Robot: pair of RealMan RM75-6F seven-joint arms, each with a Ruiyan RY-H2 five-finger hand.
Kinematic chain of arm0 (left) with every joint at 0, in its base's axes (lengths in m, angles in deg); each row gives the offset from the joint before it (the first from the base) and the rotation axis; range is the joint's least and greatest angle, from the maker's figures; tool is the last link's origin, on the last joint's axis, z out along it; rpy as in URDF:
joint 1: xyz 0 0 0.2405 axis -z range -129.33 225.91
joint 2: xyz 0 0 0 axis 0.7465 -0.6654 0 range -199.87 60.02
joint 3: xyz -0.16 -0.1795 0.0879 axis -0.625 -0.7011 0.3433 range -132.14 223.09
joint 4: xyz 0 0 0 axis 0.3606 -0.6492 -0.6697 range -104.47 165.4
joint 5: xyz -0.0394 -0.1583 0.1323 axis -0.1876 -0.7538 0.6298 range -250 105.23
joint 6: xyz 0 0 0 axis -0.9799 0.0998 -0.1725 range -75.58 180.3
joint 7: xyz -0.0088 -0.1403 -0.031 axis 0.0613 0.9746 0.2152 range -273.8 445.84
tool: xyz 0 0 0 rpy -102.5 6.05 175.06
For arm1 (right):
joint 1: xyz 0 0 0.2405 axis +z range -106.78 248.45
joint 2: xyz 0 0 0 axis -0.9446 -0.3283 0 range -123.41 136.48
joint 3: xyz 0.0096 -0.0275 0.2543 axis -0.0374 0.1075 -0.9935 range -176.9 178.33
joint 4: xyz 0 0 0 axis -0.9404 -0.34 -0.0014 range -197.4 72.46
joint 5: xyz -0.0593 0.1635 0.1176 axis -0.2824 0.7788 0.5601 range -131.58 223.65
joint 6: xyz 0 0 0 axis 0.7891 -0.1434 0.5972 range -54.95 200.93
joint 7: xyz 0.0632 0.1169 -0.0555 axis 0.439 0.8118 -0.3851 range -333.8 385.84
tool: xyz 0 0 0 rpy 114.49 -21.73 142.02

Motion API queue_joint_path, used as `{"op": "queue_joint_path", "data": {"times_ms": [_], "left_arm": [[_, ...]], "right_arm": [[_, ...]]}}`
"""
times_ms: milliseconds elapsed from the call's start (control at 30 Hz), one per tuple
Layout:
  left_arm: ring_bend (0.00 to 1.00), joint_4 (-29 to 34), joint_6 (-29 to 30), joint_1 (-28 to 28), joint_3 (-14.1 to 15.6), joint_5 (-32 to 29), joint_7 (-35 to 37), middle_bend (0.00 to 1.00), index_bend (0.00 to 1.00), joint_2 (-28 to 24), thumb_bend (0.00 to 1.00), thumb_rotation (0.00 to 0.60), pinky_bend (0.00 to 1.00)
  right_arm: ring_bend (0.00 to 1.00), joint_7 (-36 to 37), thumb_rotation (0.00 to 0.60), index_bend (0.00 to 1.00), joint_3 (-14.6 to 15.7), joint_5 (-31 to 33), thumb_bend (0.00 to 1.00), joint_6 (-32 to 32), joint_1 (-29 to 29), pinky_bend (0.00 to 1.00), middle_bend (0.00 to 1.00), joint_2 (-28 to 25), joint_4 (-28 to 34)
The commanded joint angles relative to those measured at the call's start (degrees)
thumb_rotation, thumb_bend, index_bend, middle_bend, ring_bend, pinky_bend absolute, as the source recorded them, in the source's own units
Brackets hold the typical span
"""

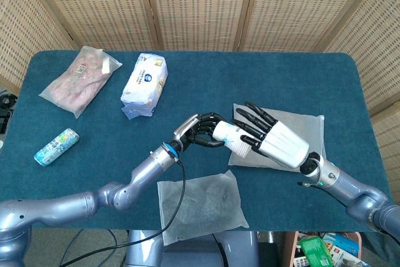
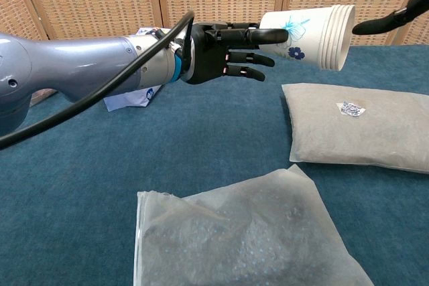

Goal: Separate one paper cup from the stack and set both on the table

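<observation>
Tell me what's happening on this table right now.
The left hand holds a stack of white paper cups with blue flowers sideways above the blue table, rims pointing toward the right hand. The right hand's fingers are spread around the rim end, apparently not gripping yet. No cup is separated.
</observation>
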Motion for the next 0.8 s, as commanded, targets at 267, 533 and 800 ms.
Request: {"op": "queue_joint_path", "data": {"times_ms": [267,533,800], "left_arm": [[0.47,0.1,-0.49,-0.02,-0.41,-0.44,-0.53,0.46,0.47,0.16,0.27,0.6,0.52],[0.47,-0.1,-0.86,-0.12,-0.76,-0.61,-0.75,0.46,0.47,0.16,0.27,0.6,0.52],[0.47,-0.38,-1.59,-0.22,-1.03,-0.73,-0.74,0.46,0.47,0.24,0.27,0.6,0.52]], "right_arm": [[0.06,-1.71,0.6,0.53,0.58,0.05,0.39,-0.21,1.0,0.09,0.33,1.58,-0.54],[0.07,-1.84,0.6,0.55,0.93,0.41,0.5,-0.11,1.55,0.12,0.34,2.24,-0.95],[0.07,-1.6,0.6,0.55,1.45,0.6,0.55,0.23,2.01,0.13,0.34,2.93,-1.69]]}}
